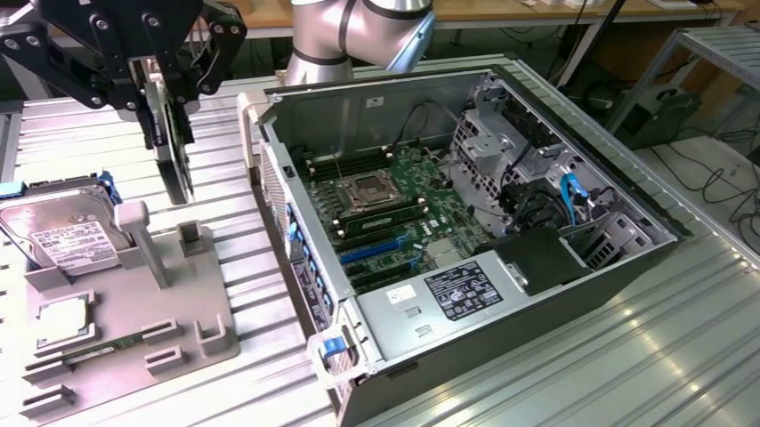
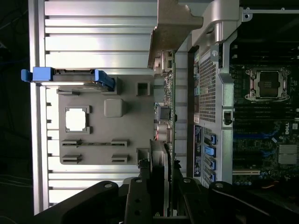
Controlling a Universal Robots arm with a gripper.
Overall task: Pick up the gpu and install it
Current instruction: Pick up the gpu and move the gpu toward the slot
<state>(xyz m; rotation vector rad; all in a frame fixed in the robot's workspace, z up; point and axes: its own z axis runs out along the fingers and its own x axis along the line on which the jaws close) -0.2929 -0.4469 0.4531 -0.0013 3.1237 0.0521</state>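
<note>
From where I stand, the end effector (image 1: 169,108) is up near the exterior view's left, its fingers drawn in narrow and clamped on the gpu (image 1: 176,169). The card is held edge-on in the grip, long axis about level, looking like a thin dark strip. Its lower edge seems to be clear of the grey holder (image 1: 178,311) on the worktop (image 1: 226,133), so I'd judge the pick-up part is done and the install is not.

In the wrist view the gpu (image 2: 167,116) runs away from the end effector (image 2: 164,196) as a narrow line, with its silvery bracket at the far end, just beside the computer case's outer wall (image 2: 219,93).

The relation that matters: the open computer case (image 1: 356,107) lies to the exterior view's right of the held card, near it but apart. The motherboard (image 1: 404,200) lies flat in its floor, and the blue slots (image 1: 370,253) sit lower than the card's bottom edge. The hard drive (image 1: 60,233) stands in the holder, on the side away from the case
</note>
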